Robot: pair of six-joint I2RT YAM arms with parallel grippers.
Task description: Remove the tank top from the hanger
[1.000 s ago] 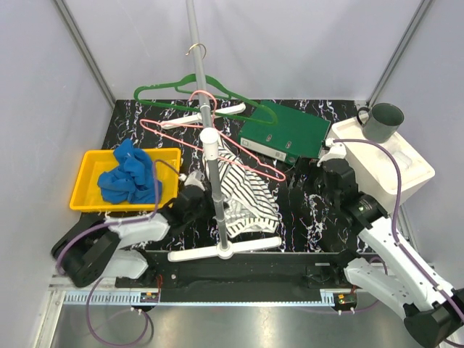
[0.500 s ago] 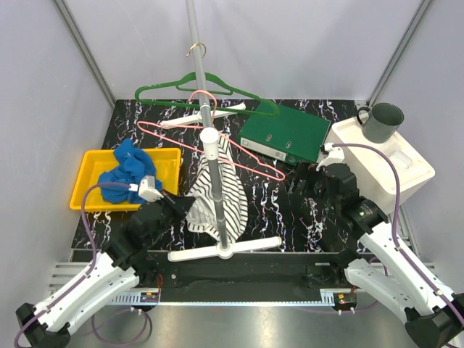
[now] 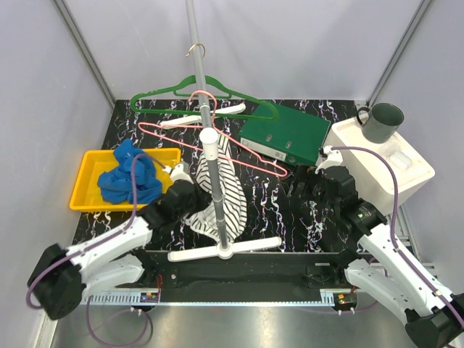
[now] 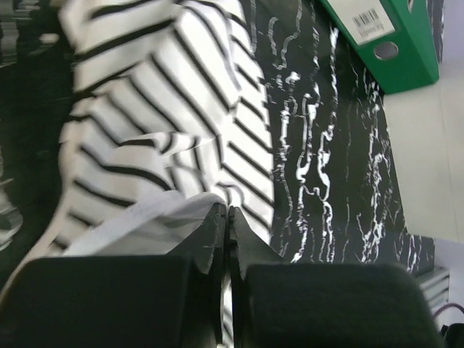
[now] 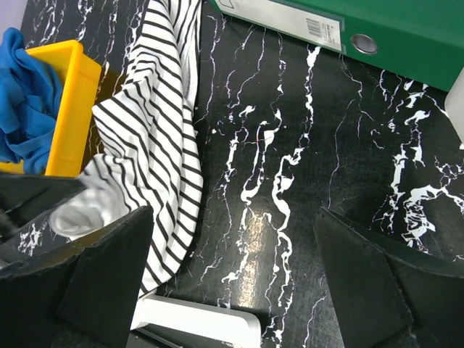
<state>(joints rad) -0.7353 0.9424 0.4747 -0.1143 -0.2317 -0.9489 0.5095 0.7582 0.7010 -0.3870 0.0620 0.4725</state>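
The black-and-white striped tank top point(image 3: 230, 197) still hangs by its upper part from the pink wire hanger point(image 3: 250, 156) on the rack pole point(image 3: 211, 174). Its lower part is bunched beside the pole. My left gripper point(image 3: 190, 199) is at the top's left edge. In the left wrist view the gripper point(image 4: 228, 212) is shut, with the top's point(image 4: 145, 109) white hem pinched at the tips. My right gripper point(image 3: 308, 185) is open and empty to the right of the top. In its own view the gripper point(image 5: 239, 268) hovers above bare table beside the top point(image 5: 159, 138).
A green hanger point(image 3: 217, 90) hangs higher on the pole. The rack's white cross base point(image 3: 225, 251) lies near the front edge. A yellow tray point(image 3: 87, 161) holding a blue cloth point(image 3: 130, 175) is at left. A green binder point(image 3: 284, 134) and a white box point(image 3: 391, 163) with a grey mug point(image 3: 382, 121) are at right.
The left arm swung out and back, drawing the top's spread lower part off the table on the right and bunching it against the pole. The right gripper barely moved.
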